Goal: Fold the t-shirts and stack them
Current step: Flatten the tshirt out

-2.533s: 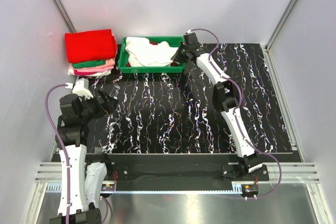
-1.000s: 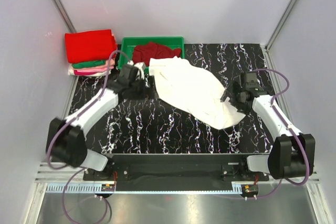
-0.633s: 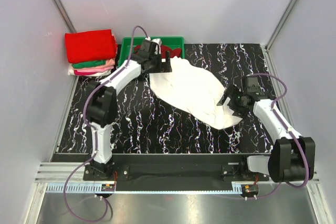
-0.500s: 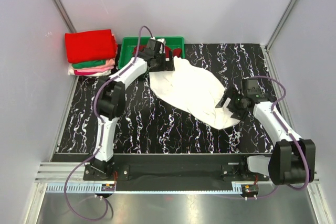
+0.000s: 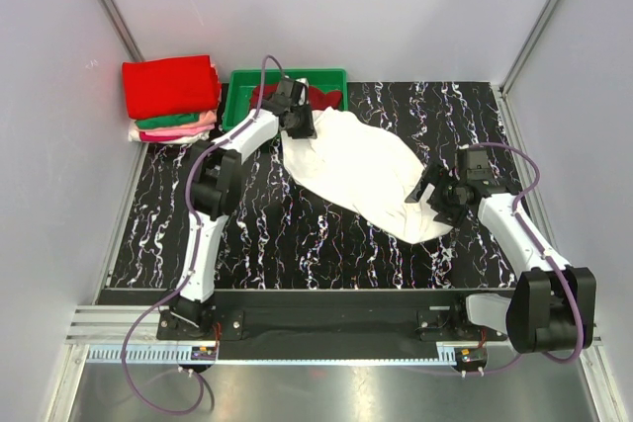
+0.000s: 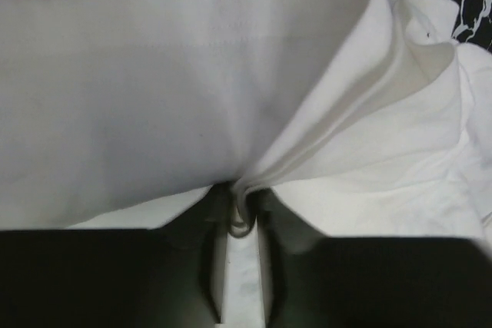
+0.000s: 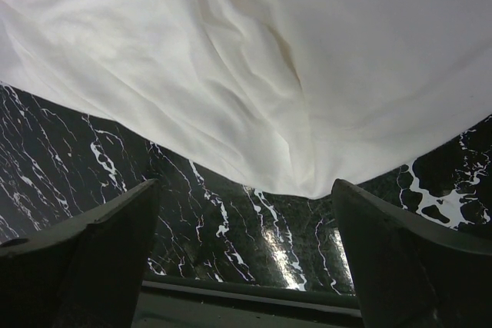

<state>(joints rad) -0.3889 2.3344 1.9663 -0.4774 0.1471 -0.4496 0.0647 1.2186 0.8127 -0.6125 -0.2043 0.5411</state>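
Note:
A white t-shirt [image 5: 361, 170] lies rumpled across the middle of the black marbled table. My left gripper [image 5: 300, 124] is at its far end by the green tray, and in the left wrist view it [image 6: 242, 209] is shut on a bunched fold of the white t-shirt [image 6: 192, 90]. Beside the shirt's near right end my right gripper [image 5: 435, 195] stands wide open; in its wrist view this gripper [image 7: 244, 190] holds nothing, and the white t-shirt's [image 7: 269, 59] hem lies just beyond the fingers [image 7: 92, 251]. No print shows.
A green tray [image 5: 235, 111] at the back holds a red shirt [image 5: 321, 96]. Left of it stands a folded stack, with a red shirt [image 5: 170, 86] on top of green [image 5: 163, 122] and pink [image 5: 188, 131] ones. White walls enclose the table.
My left arm reached to the tray's front edge and its jaws closed on the white shirt's fold. The right gripper moved away from the tray and opened.

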